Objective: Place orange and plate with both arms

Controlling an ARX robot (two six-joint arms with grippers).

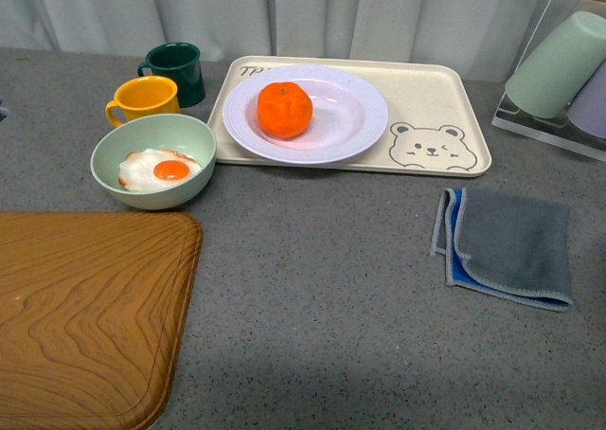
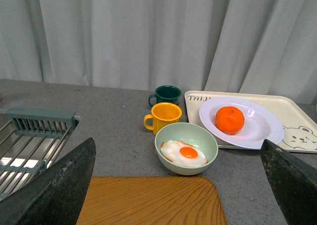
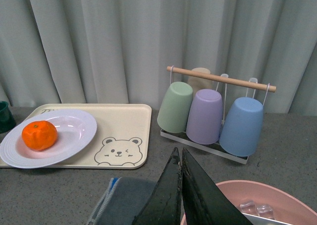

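Observation:
The orange (image 1: 284, 109) rests inside the white plate (image 1: 355, 127), which stands on the left half of the cream bear-print tray (image 1: 431, 108) at the back of the counter. Both wrist views show the same pairing: orange (image 2: 229, 120) in plate (image 2: 262, 131), and orange (image 3: 39, 135) in plate (image 3: 74, 136). Neither arm appears in the front view. My left gripper (image 2: 178, 185) is open, its dark fingers (image 2: 64, 180) wide apart above the wooden board, well short of the tray. My right gripper (image 3: 179, 160) is shut with nothing in it, above the grey cloth.
A pale green bowl (image 1: 194, 146) with a fried egg, a yellow mug (image 1: 144, 98) and a dark green mug (image 1: 175, 68) stand left of the tray. A wooden board (image 1: 85, 307) lies front left, a grey cloth (image 1: 507, 245) at right. Cup rack (image 3: 213, 111), pink basin (image 3: 277, 200), sink rack (image 2: 29, 136).

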